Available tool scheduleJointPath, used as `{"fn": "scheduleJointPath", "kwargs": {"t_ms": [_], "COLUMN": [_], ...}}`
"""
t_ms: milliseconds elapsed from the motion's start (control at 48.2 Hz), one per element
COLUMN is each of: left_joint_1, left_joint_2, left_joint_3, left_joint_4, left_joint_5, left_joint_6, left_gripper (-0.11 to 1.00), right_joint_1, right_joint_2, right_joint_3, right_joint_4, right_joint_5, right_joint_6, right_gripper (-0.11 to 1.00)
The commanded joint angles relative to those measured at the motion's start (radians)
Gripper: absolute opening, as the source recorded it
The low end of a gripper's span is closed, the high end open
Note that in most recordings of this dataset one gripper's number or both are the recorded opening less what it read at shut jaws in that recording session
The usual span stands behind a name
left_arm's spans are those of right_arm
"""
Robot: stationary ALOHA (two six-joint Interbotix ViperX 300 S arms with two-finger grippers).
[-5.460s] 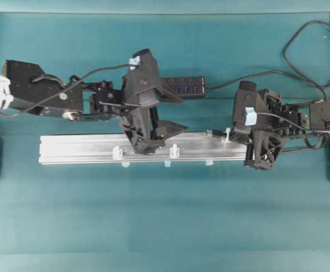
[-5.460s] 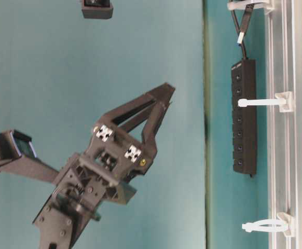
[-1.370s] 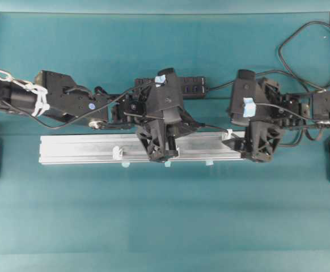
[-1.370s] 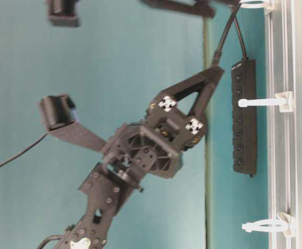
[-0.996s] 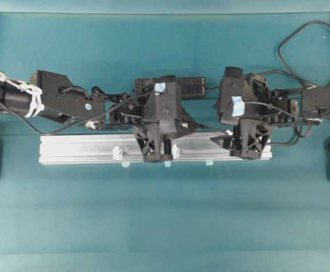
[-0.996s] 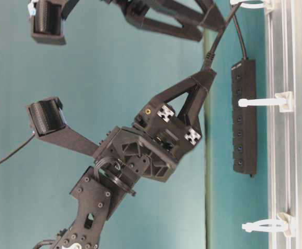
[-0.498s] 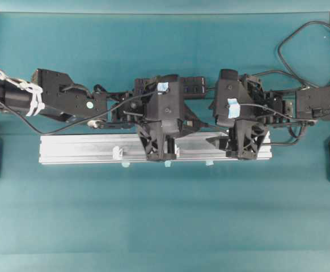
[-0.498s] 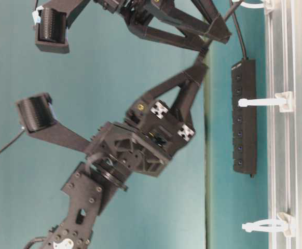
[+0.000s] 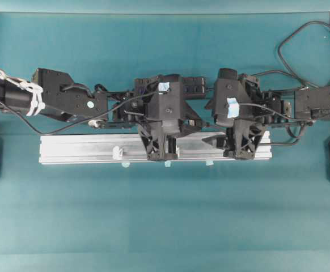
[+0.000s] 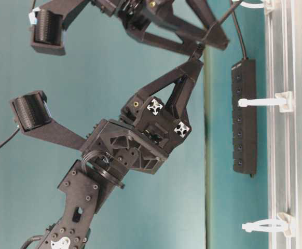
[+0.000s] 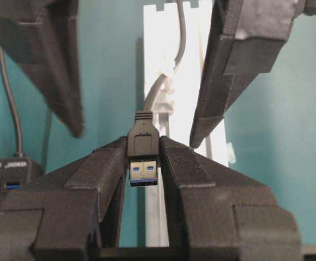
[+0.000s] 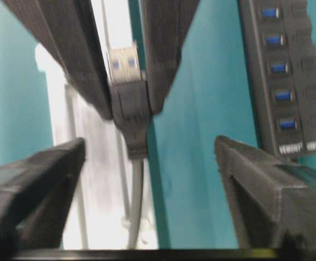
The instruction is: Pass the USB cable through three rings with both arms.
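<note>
I am pinching the USB cable [image 11: 143,142] by its plug between my left jaws [image 11: 143,163], silver tip pointing back toward my wrist. My right jaws [image 12: 141,179] are standing spread either side of the cord just behind them, not yet gripping. This looks like the handover: next, closing the right jaws squarely on the cord.

The left gripper [image 11: 143,163] is clamped on the plug of the USB cable [image 11: 142,142], its two fingers pressed against the plug's sides. The right gripper [image 12: 141,163] faces it tip to tip, its jaws spread wide on either side of the cord. Both arms reach toward the middle, nearly meeting.
</note>
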Motion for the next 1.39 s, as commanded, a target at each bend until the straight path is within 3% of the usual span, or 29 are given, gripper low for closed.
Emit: {"fn": "scheduleJointPath", "kwargs": {"t_ms": [0,125,249,706,955,996,1204,1370], "left_joint_1": [-0.002,-0.003,-0.003,-0.002,0.000,0.000,0.000,0.002], "left_joint_2": [-0.018,-0.018,-0.017,-0.012,-0.052,-0.069,-0.153,-0.218], "left_joint_3": [-0.020,-0.017,-0.015,-0.017,0.032,0.046,0.117,0.176], "left_joint_4": [0.003,0.003,0.003,0.003,0.003,0.003,0.003,0.003], "left_joint_5": [-0.006,0.000,0.012,0.014,0.017,0.015,0.021,0.061], "left_joint_6": [0.003,0.003,0.003,-0.005,-0.018,-0.020,-0.021,-0.025], "left_gripper": [0.23,0.23,0.23,0.23,0.24,0.28,0.88,0.84], "right_joint_1": [0.006,0.005,0.006,0.008,0.029,0.035,0.060,0.071], "right_joint_2": [-0.005,-0.005,-0.005,-0.002,0.021,0.032,0.071,0.075], "right_joint_3": [-0.017,-0.017,-0.017,-0.020,-0.048,-0.057,-0.067,-0.063], "right_joint_4": [-0.002,-0.002,-0.002,-0.002,-0.002,-0.002,-0.002,0.002], "right_joint_5": [-0.011,-0.005,-0.003,0.012,0.103,0.121,0.146,0.150], "right_joint_6": [-0.005,-0.008,-0.011,-0.011,-0.014,-0.014,-0.014,-0.014], "right_gripper": [0.38,0.10,-0.06,-0.07,-0.07,-0.07,-0.07,-0.07]}}
